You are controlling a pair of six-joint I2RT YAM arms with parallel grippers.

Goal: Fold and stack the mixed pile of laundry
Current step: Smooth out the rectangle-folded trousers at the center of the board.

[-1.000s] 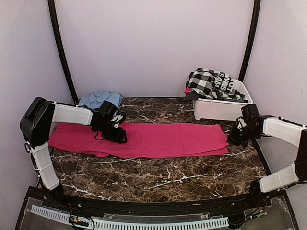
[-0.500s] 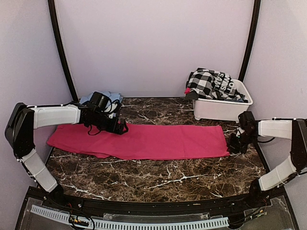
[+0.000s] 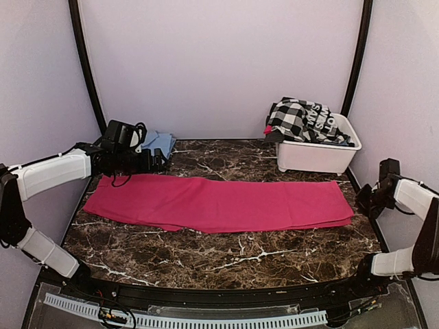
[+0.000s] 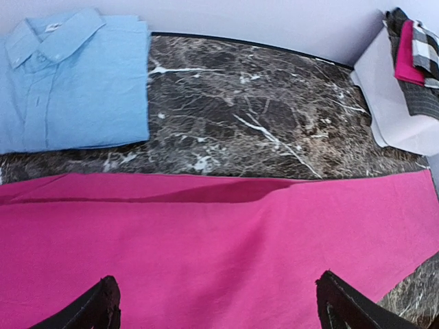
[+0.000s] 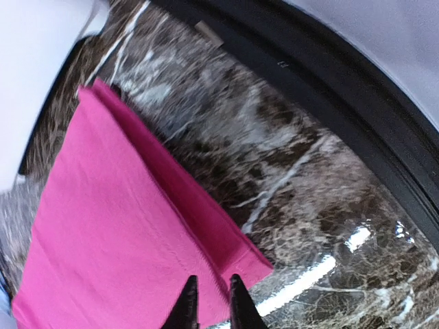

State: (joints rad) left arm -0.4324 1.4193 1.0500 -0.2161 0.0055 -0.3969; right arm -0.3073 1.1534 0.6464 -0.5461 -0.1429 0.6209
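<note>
My left end effector (image 4: pixel 219 312) shows only two dark fingertips (image 4: pixel 101 307) in its wrist view, the rest cut off below. There the magenta-pink cloth (image 4: pixel 206 247) runs off three edges and the light-blue shirt (image 4: pixel 68 75) off the left. My right end effector (image 5: pixel 209 305) shows just its tips at the bottom edge; whether they pinch the cloth I cannot tell. From above, the white lettering (image 3: pixel 324 118) beside the black-and-white checked garment (image 3: pixel 291 116) is too small to read.

White arms (image 3: pixel 51 171), blk fingers (image 4: pixel 96 308) (cables (image 3: pixel 125 179) too)

A long cloth (image 3: pixel 219 202) lies flat across the middle of the table (image 3: pixel 226 257), left to right. Behind its left end lies a shirt (image 3: pixel 159 142). Behind its right end stands a tub (image 3: pixel 312 157) with clothes (image 3: pixel 302 118) piled in it, maybe two or three.
</note>
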